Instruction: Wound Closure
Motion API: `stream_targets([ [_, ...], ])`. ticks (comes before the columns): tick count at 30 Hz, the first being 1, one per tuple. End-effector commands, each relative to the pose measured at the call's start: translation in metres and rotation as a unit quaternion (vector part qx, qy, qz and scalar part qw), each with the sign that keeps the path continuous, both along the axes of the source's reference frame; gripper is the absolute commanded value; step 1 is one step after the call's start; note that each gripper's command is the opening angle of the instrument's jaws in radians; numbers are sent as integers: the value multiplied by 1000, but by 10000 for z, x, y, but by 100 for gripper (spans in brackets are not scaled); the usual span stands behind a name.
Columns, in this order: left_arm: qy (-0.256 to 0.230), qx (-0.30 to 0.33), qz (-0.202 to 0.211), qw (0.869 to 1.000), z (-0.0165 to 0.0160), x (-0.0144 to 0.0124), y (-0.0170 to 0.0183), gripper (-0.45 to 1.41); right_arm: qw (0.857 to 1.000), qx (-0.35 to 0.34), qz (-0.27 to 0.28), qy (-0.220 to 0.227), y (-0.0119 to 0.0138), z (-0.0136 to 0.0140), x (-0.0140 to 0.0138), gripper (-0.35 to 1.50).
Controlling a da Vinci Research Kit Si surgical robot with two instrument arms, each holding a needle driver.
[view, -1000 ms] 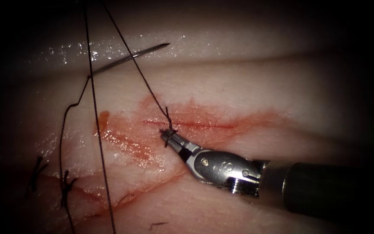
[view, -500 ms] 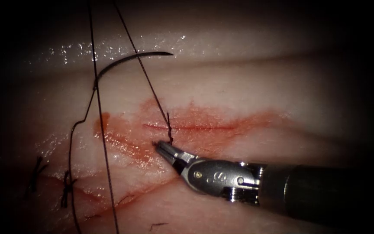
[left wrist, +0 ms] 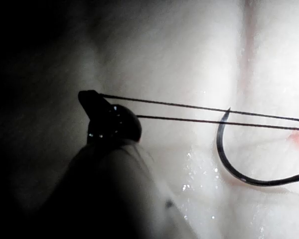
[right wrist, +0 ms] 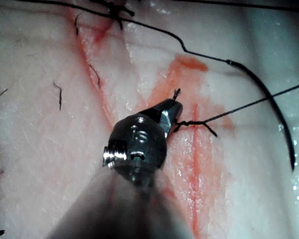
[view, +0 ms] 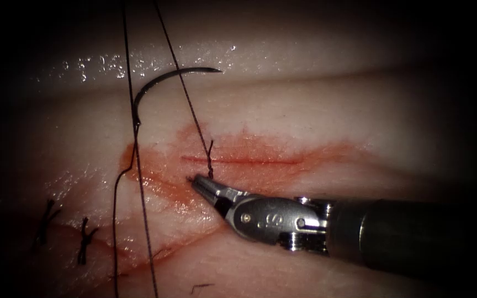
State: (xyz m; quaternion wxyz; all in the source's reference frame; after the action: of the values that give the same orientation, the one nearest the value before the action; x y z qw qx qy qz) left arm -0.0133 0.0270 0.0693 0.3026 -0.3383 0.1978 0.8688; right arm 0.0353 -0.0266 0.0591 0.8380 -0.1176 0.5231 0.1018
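The curved needle [view: 164, 74] [left wrist: 223, 158] [right wrist: 279, 114] lies free on the tissue [view: 316, 110], beyond the left end of the cut [view: 249, 161], held by neither tool. My right tool [view: 197, 182] [right wrist: 173, 107] comes in low from the right. Its jaws are shut on the short thread tail beside the knot [view: 210, 164] [right wrist: 189, 122] at the cut's left end. Two taut strands of thread [view: 186, 105] [left wrist: 189, 113] run up and away from the wound to my left tool [left wrist: 92, 99], which is shut on them.
Red fluid [view: 161, 182] stains the tissue around the cut. Two finished stitches [view: 84, 243] sit far to the lower left, on an older cut line. A slack loop of thread [view: 116, 209] trails down from the needle's tail.
The right tool slid left and slightly down by the knot. The needle rolled, now showing its full curve, and shifted right. Both long strands and the slack loop moved right.
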Motion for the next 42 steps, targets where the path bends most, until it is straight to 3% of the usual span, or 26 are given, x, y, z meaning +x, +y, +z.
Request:
stream_targets([
  [1,-2,-6,-4,1000,7,-5,10,-45,1000,-2,-5,-3,-6,16,8,-35],
  [8,3,-29,-16,999,17,-6,39,-45,1000,2,-23,-11,-23,42,7,-35],
  [18,16,-40,-19,999,30,-13,71,-45,999,26,-32,-10,-61,35,6,-35],
  [22,15,-41,-19,999,32,-15,75,-45,999,26,-30,-7,-59,33,5,-35],
  [26,-26,-42,-7,999,27,-24,54,-45,998,40,27,26,-37,18,5,-30],
  [29,-89,-23,-6,996,16,-33,30,-45,995,55,67,57,-22,10,6,113],
  [35,-150,9,25,988,-8,-45,-21,-45,984,119,105,87,-18,6,12,148],
  [39,-175,30,44,983,-27,-49,-57,-45,972,176,120,95,-24,1,12,145],
  [40,-181,34,48,982,-32,-50,-65,-45,971,181,120,97,-27,-1,10,135],
  [42,-191,38,57,979,-44,-50,-83,-45,974,174,106,96,-32,-5,4,78],
])
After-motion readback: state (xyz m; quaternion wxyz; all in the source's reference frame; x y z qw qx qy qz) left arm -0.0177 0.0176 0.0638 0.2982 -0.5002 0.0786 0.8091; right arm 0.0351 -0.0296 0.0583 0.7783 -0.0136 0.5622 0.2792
